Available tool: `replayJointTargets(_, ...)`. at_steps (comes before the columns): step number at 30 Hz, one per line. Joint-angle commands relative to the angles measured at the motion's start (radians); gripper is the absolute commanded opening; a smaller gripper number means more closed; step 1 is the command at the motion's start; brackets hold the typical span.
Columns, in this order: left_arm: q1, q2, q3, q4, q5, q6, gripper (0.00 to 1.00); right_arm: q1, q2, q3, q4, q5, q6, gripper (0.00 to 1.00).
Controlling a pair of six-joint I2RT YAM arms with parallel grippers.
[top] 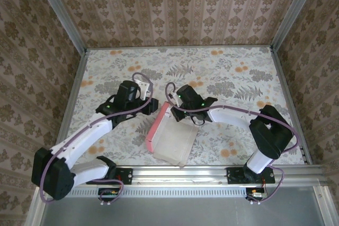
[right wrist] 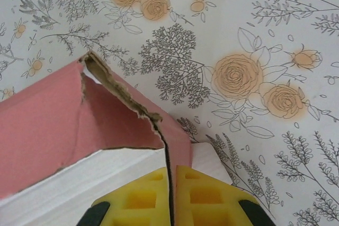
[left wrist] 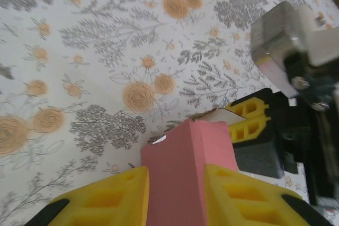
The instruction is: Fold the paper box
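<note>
**Both grippers at the far end of the pink card**

Yellow pads of the right gripper point(right wrist: 170, 175) nearly closed, pinching a thin upright wall of the paper box point(right wrist: 47, 130) edge-on, just below a ragged tear point(right wrist: 124, 101) in the pink card. On the other side, pads of the left gripper point(left wrist: 177, 183) partway apart, raised clear of the pink panel seen between them. Right-hand pads in sight just beyond that panel's far corner, so both sets of fingers at the same end, close together but apart.

From above: box half-formed near the middle of the floral table point(top: 238, 67), just ahead of the arm bases point(top: 124, 174) and between them. Pink side wall raised along the left, pale inner face open to the right of it. Long axis running near to far, leaning slightly left toward the bases. Body of the box lying toward the bases from both grippers, neither arm nearer than the other.

Judged from this, for folding the far flaps: a push back along the long axis, toward the bases, with one wall held firm. Likely risk: further ripping at the tear under any sideways pull.
</note>
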Motion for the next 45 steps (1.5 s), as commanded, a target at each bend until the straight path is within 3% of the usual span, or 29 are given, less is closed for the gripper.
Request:
replayJointTargets(1, 0.007, 0.047, -0.028, 0.178, 0.091, -0.05, 0.33, 0.024, 0.013, 0.024, -0.039, 0.032, -0.018, 0.05)
replayJointTargets(8, 0.007, 0.127, -0.105, 0.427, 0.123, -0.103, 0.36, 0.05, 0.016, 0.021, -0.035, 0.091, -0.011, 0.05)
replayJointTargets(17, -0.003, 0.166, -0.188, 0.595, 0.095, -0.138, 0.41, 0.068, 0.021, 0.008, -0.025, 0.13, 0.004, 0.05)
replayJointTargets(29, -0.034, 0.167, -0.209, 0.604, -0.022, -0.143, 0.41, 0.077, -0.013, -0.021, -0.032, 0.22, 0.03, 0.05)
replayJointTargets(40, -0.035, 0.125, -0.154, 0.544, -0.008, -0.129, 0.42, 0.076, -0.05, -0.025, -0.083, 0.455, 0.122, 0.02)
replayJointTargets(45, -0.035, 0.151, -0.091, 0.495, 0.051, -0.104, 0.42, 0.075, -0.041, 0.0, -0.154, 0.556, 0.2, 0.02)
